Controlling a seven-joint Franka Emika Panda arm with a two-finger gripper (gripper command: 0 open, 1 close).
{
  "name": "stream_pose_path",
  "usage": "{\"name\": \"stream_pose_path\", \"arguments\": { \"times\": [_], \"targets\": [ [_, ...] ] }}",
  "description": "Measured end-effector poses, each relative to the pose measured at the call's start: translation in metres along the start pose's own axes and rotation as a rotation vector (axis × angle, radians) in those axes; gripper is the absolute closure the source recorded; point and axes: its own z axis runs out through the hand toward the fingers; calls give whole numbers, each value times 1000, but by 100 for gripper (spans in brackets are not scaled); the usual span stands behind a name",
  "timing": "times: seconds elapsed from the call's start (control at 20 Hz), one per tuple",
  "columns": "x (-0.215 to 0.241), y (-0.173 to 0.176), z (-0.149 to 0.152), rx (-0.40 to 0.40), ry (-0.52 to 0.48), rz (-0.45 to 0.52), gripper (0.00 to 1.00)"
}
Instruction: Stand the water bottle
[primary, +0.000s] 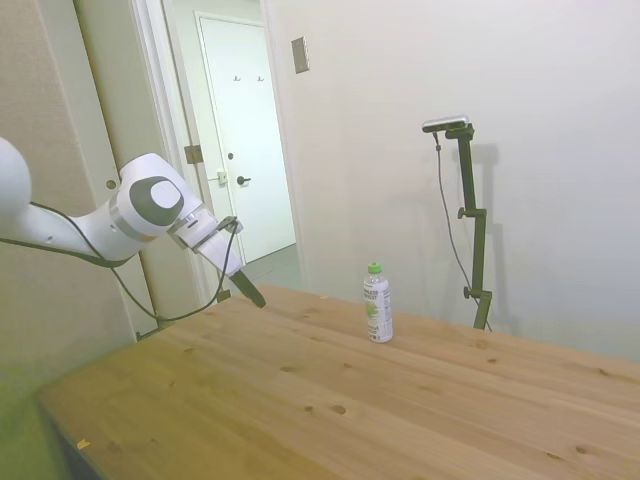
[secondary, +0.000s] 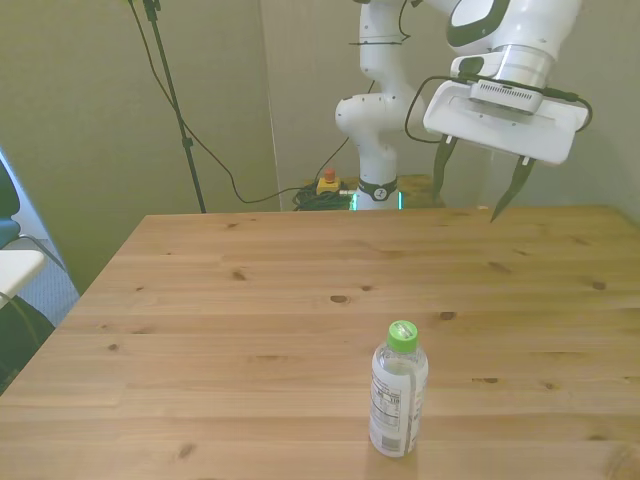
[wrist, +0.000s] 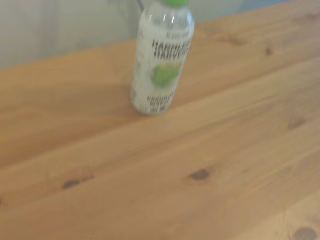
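The water bottle (secondary: 398, 390) stood upright on its base on the wooden table (secondary: 250, 300), green cap (secondary: 402, 334) on top, near the table's edge that lies closest in the front view and a little toward that view's right. In the side view it stood alone on the boards (primary: 377, 303), cap up, the label facing the arm's side. The wrist view, blurred, showed the same bottle (wrist: 161, 62) upright with its green round mark and dark text, nothing touching it.

The gripper (secondary: 478, 190) hung in the air well apart from the bottle, above the table's far side, on the front view's right. Its two dark fingers (secondary: 515, 187) were spread wide with nothing between them. In the side view the gripper (primary: 240, 281) hovered above the table's left end, tilted down toward the wood.

Judged from this, the bottle was already standing and the task looked done or almost done. The step in hand seemed to be the arm keeping clear. To do that well, the arm should move up and away from the bottle, avoid sweeping low across the boards, and leave the slim, easily tipped bottle undisturbed.
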Motion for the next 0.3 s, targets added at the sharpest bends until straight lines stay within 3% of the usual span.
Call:
{"name": "stream_pose_path", "arguments": {
  "times": [0.3],
  "targets": [
    [4, 40, -5, -35, -252, -190, 0]
  ]
}}
